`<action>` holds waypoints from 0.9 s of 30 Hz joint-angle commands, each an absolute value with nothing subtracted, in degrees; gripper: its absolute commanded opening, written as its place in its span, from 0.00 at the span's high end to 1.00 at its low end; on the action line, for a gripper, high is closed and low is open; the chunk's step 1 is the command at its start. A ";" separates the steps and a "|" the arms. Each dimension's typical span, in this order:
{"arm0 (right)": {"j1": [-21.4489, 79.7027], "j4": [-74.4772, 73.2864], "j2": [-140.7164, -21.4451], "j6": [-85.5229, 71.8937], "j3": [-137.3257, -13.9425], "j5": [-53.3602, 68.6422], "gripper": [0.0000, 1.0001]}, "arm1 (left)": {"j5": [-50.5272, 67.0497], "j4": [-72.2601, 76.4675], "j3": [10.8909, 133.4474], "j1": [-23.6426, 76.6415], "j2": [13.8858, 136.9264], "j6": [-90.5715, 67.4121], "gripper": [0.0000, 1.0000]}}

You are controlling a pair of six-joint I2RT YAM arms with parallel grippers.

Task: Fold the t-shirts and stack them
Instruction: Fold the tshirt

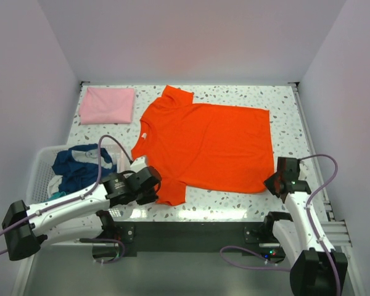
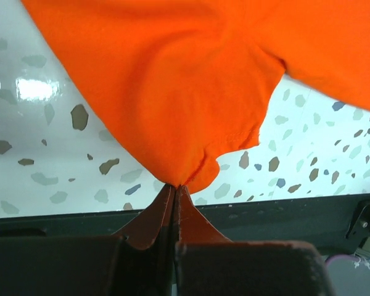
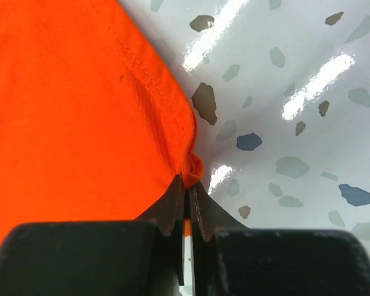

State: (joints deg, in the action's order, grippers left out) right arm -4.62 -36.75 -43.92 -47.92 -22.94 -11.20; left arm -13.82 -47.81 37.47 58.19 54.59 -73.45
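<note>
From above you see the orange t-shirt [image 1: 209,145] spread flat on the counter [image 1: 283,105]; only wrist views show the left tool [image 2: 174,188] clenched on its sleeve, the right tool [image 3: 188,179] pinching its hem corner.

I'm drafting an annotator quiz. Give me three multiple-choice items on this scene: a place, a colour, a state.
1. Where is the folded pink t-shirt?
A. the table's far left corner
B. its near right corner
C. its centre
2. The spread-out t-shirt is:
A. teal
B. orange-red
C. white
3. The left end effector is:
A. open above the table
B. shut on nothing
C. shut on the spread-out t-shirt's sleeve
Answers: A, it lies by the far left edge; B, its cloth is bright orange-red; C, closed jaws pinch the sleeve in the left wrist view.
</note>
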 commanded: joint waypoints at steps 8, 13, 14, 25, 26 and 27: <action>-4.75 -35.07 -50.79 -41.75 -31.81 -7.21 1.00 | -15.74 -38.68 46.66 49.23 62.49 -60.65 1.00; -4.75 -34.72 -53.44 -40.34 -35.59 -7.21 1.00 | -15.47 -36.39 50.79 46.76 65.56 -56.52 1.00; -4.75 -34.46 -54.05 -40.25 -36.12 -7.21 1.00 | -16.77 -36.21 51.67 46.41 66.09 -56.08 1.00; -4.75 -33.14 -62.31 -38.41 -44.47 -6.59 0.99 | -15.92 -32.61 60.20 37.63 73.21 -47.38 1.00; -4.75 -32.79 -62.92 -38.50 -44.82 -6.42 0.99 | -15.73 -32.26 60.64 37.10 74.34 -46.50 1.00; -4.75 -32.52 -63.36 -38.58 -45.78 -6.15 0.98 | -15.47 -32.08 61.51 36.65 74.88 -45.97 1.00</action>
State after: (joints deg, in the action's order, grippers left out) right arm -4.62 -34.79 -62.46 -39.51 -42.22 -6.74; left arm -16.03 -35.64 57.98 38.30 73.32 -50.19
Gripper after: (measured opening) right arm 0.016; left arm 0.018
